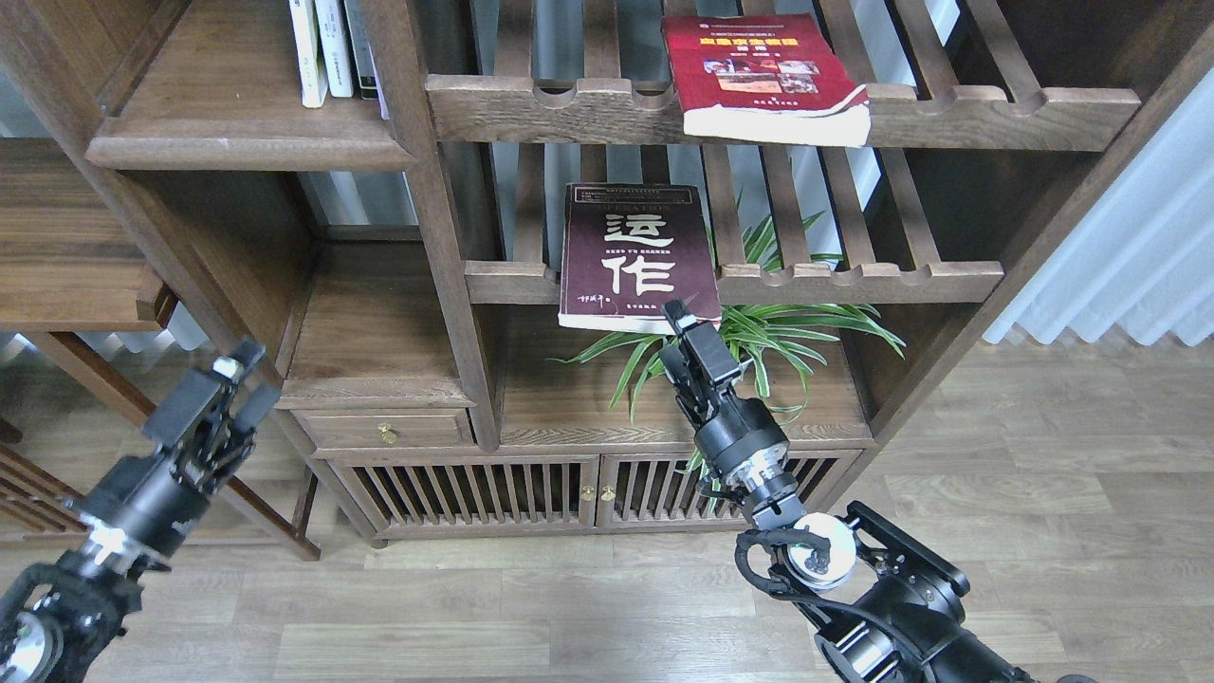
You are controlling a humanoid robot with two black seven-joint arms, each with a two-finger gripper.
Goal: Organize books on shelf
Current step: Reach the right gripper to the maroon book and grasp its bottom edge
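A dark maroon book (634, 256) with big white characters lies flat on the middle slatted rack, its front end hanging over the rail. A red book (763, 76) with a yellow title lies on the upper slatted rack. The yellow-green and white book is out of view. The solid plank shelf (237, 142) with a rounded front edge is at the upper left. My right gripper (688, 323) reaches up from below, its fingers apart, its tips at the maroon book's front right corner. My left gripper (237, 379) is open and empty, low at the left, in front of the cabinet.
Thin upright books (327, 52) stand at the right end of the plank shelf. A spider plant (759, 332) sits under the maroon book, beside my right arm. A drawer (384, 429) with a brass knob and slatted cabinet doors (588, 489) lie below.
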